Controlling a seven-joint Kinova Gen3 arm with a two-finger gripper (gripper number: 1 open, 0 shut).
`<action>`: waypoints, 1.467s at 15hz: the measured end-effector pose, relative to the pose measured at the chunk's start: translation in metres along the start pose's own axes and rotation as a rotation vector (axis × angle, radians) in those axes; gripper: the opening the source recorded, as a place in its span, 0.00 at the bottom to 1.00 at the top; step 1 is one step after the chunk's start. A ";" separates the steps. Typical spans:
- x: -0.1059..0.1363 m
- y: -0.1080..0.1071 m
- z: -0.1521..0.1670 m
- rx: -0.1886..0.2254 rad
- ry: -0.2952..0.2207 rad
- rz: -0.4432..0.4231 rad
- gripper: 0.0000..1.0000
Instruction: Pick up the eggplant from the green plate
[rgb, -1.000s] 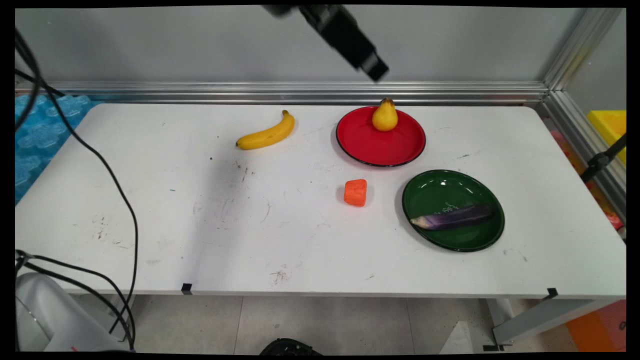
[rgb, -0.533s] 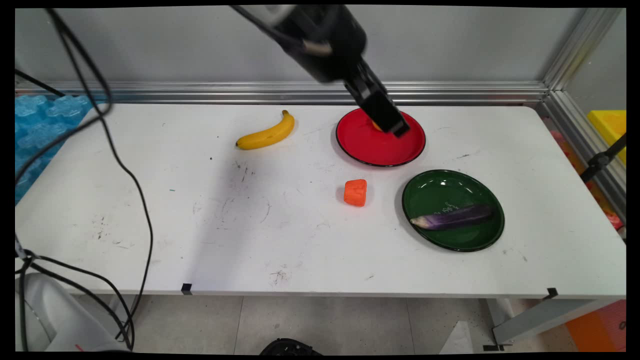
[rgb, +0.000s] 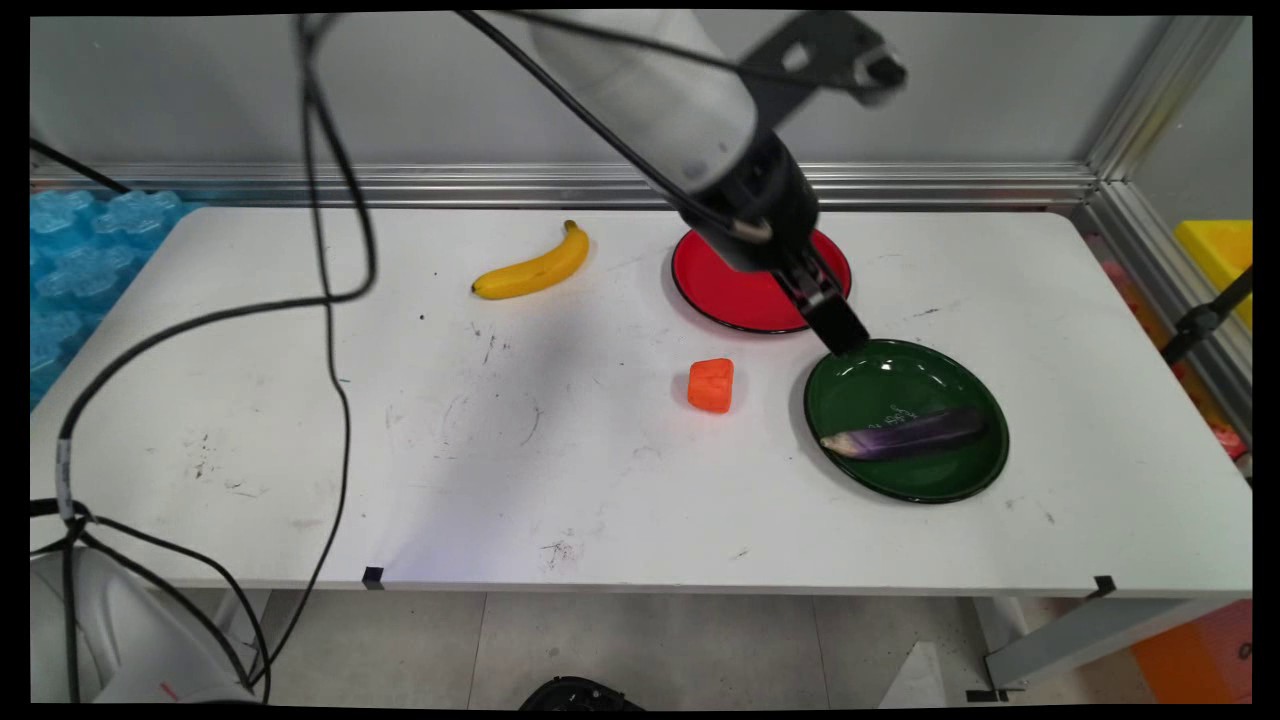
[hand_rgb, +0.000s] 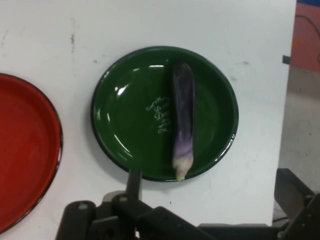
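Eggplant (hand_rgb: 183, 117) lies lengthwise across the green plate (hand_rgb: 100, 120), right below & just ahead of my gripper (hand_rgb: 210, 175), pale stem end pointing back toward me. My fingers (hand_rgb: 133, 175) are spread wide w/ nothing between them, and I'm touching nothing. In the main view my gripper (rgb: 838, 330) hangs over the plate's far-left rim, tilted down toward the eggplant, clear of it. Red plate (rgb: 740, 290) sits just behind me, partly hidden by my arm. Orange chunk (rgb: 711, 385) is near, off to the side away from the green plate. Banana (rgb: 533, 268) is well apart, left of the red plate in the main view, on the white table (rgb: 500, 450).
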 end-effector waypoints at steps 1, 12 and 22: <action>0.002 0.001 0.012 0.003 -0.007 0.001 1.00; 0.018 0.017 0.133 0.033 -0.083 0.004 1.00; 0.023 0.019 0.216 0.033 -0.144 -0.009 1.00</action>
